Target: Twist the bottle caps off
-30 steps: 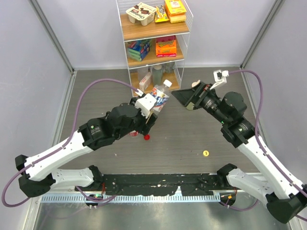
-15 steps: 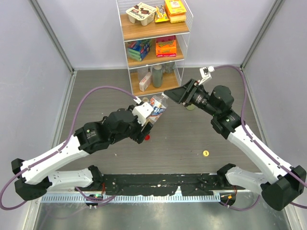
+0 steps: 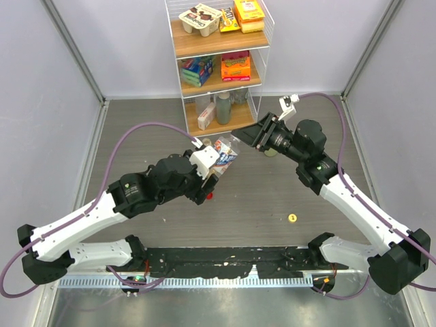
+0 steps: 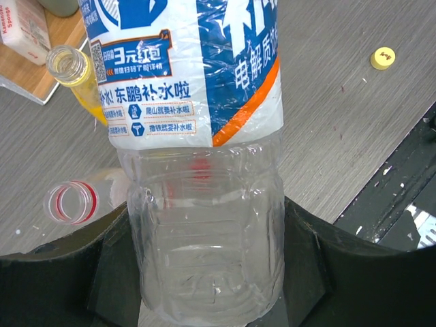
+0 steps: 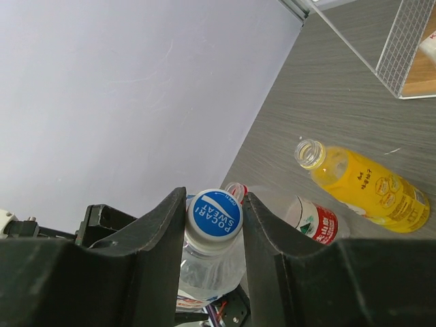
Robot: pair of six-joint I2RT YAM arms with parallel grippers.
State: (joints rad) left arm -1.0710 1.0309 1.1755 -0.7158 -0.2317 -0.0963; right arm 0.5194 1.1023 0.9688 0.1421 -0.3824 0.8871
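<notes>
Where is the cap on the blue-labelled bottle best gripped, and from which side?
Grip the cap by its round side wall, coming end-on along the tilted bottle's axis, a finger each side; the right pincer is shut on it so.

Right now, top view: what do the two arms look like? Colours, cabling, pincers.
Left arm and right arm match: white link shells, black joint housings, black bases. The left purple cable loops off one, the right purple cable off the other. Each wrist carries a small white block. Left pincer and right pincer have matte black, wedge-shaped fingers.
</notes>
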